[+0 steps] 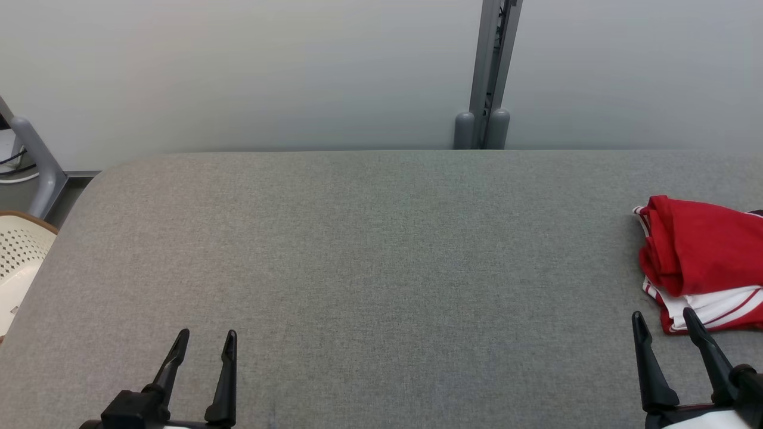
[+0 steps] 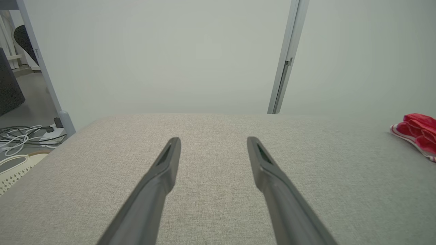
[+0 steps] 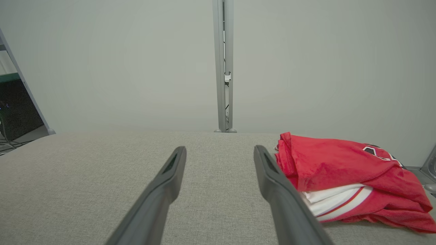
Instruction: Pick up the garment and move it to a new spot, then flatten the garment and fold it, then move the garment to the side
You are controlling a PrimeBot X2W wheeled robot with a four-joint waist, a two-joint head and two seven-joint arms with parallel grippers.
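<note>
A: A pale wall with a grey post (image 1: 489, 71) backs a grey cloth-covered worktop (image 1: 357, 250). Where's the garment?

B: The red-and-white garment (image 1: 697, 250) lies in a layered heap at the worktop's right edge, nearer the far right corner.

A: And the claws?

B: The left gripper (image 1: 207, 335) hangs over the near edge, left of the middle, spread wide with nothing in it. The right gripper (image 1: 663, 316) is equally wide and empty, just short of the garment.

A: Which stage is this?

B: It fits two: a bundle waiting to be lifted, or a folded piece already set aside. I can't settle it.

A: Any care needed?

B: Those soft layers would likely slide apart, so the right fingers shouldn't brush them carelessly.
</note>
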